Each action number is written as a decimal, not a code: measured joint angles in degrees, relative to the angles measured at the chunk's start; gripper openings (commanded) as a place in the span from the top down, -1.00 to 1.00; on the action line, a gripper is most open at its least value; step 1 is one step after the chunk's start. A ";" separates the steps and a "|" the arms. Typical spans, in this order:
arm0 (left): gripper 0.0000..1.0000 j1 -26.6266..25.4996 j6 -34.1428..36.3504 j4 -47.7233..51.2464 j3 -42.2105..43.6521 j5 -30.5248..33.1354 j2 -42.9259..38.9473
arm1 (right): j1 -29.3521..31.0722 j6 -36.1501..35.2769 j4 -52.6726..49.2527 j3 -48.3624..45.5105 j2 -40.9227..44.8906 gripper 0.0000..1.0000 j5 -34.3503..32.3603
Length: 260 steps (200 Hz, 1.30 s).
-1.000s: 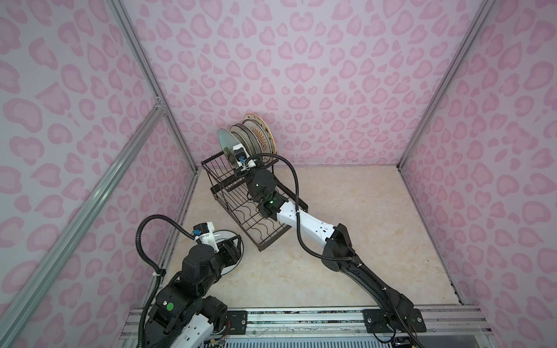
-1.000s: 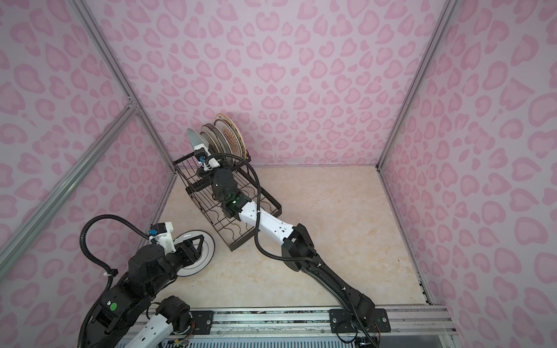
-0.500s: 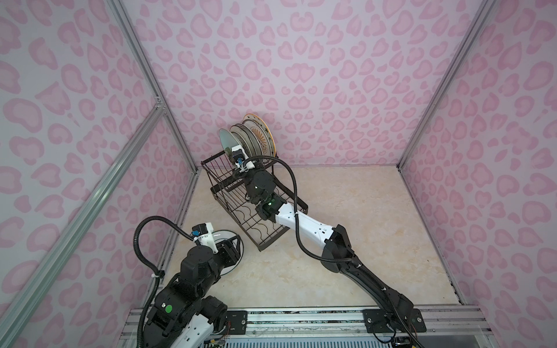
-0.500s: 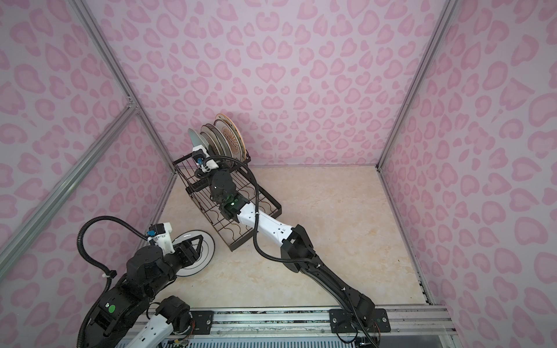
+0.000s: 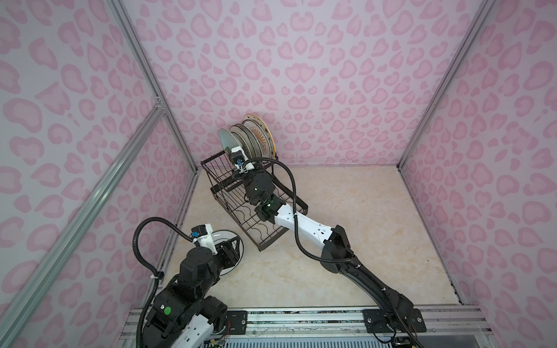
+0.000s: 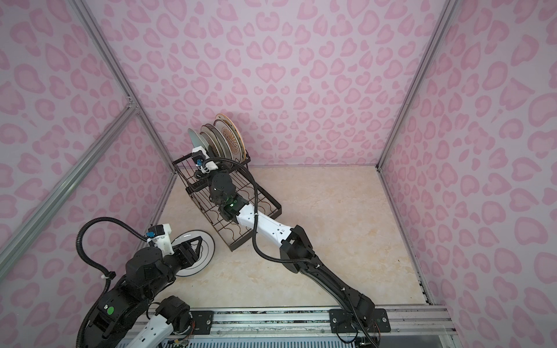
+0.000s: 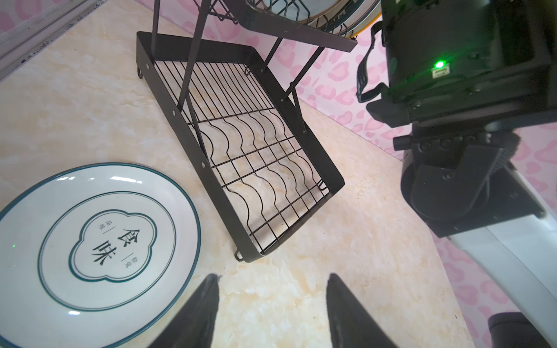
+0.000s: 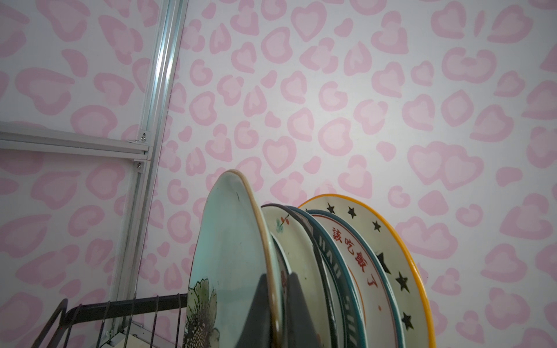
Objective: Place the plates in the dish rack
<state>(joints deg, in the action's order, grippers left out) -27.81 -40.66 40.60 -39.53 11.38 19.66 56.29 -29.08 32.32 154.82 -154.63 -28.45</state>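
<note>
Left of the dish rack [image 7: 173, 113], just off its near corner: one white plate with a dark green rim [image 7: 99, 238], flat and face up on the surface [image 7: 346, 247], near the rack's lower tray but not touching it. Round, so no long axis to line up with; only the thin rim to take hold of.

Above that plate's rack-side edge: the left end effector [image 7: 272, 278], jaws parted to a middling gap, nothing between them. From the left wrist camera, fingertips past the rim and over bare surface, with the plate off to one side rather than under the gap. Judged by far the nearer arm for this plate. Probably calls for shifting back toward the rim and working one finger under the edge before closing.

Up on the rack's raised tier, at the end away from the loose plate: the right end effector [image 8: 275, 304], pinched narrow on the rim of the pale blue-green plate [image 8: 229, 241], one finger on each face. Standing on edge in the slots, first in a row of upright plates, with the star-rimmed plate [image 8: 391, 271] at the row's other end. Well apart from the loose plate, so no help to expect from that side.
</note>
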 measured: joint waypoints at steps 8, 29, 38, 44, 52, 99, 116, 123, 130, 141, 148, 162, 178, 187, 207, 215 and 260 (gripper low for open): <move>-0.19 0.00 0.00 0.00 0.00 0.02 0.00 | 0.00 0.00 0.00 0.00 0.00 1.00 0.04; -0.19 0.00 0.17 0.00 0.00 0.07 -0.02 | -0.04 0.09 -0.02 0.00 0.00 1.00 0.22; -0.19 0.00 0.17 0.00 0.00 0.20 -0.04 | -0.07 0.22 -0.02 0.00 0.00 1.00 0.26; -0.19 0.00 0.20 0.00 0.00 0.26 -0.04 | -0.09 0.24 -0.02 0.00 -0.02 1.00 0.31; -0.19 0.00 0.20 0.00 0.00 0.31 -0.04 | -0.09 0.28 0.00 0.00 -0.09 1.00 0.37; -0.20 0.00 0.22 0.00 0.00 0.48 -0.04 | -0.22 0.52 0.24 0.00 -0.42 1.00 1.07; -0.20 0.00 0.24 0.02 0.00 0.52 -0.09 | -0.26 0.57 0.28 0.00 -0.42 1.00 1.07; -0.20 0.00 0.24 0.02 0.00 0.55 -0.09 | -0.28 0.68 0.28 0.00 -0.42 1.00 1.07; -0.20 0.00 0.24 0.02 0.00 0.61 -0.09 | -0.31 0.74 0.28 0.00 -0.44 1.00 1.07; -0.20 0.00 0.24 0.02 0.00 0.61 -0.09 | -0.37 0.87 0.39 0.00 -0.50 1.00 1.07; -0.20 0.00 0.24 0.02 0.00 0.61 -0.09 | -0.39 0.92 0.39 0.00 -0.52 1.00 1.09; -0.20 0.00 0.26 0.02 0.00 0.61 -0.09 | -0.42 0.96 0.42 0.00 -0.57 0.99 1.07; -0.20 0.00 0.35 0.04 0.00 0.61 -0.11 | -0.39 0.98 0.63 0.00 -0.61 1.00 1.07; -0.20 0.00 0.37 0.04 0.00 0.61 -0.11 | -0.37 0.98 0.61 0.00 -0.61 1.00 1.07; -0.20 0.00 0.37 0.04 0.00 0.63 -0.17 | -0.31 0.98 0.61 0.00 -0.61 1.00 1.05; -0.20 0.00 0.37 0.07 0.00 0.63 -0.31 | -0.28 0.98 0.59 0.11 -0.61 1.00 1.01; -0.20 0.00 0.37 0.11 0.00 0.85 -0.48 | 0.17 0.87 -0.61 0.66 -0.61 1.00 -0.11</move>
<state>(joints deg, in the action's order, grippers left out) -27.81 -40.29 40.71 -39.53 12.23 19.18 56.47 -28.21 31.70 155.48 -155.24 -28.56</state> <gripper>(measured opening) 0.600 0.067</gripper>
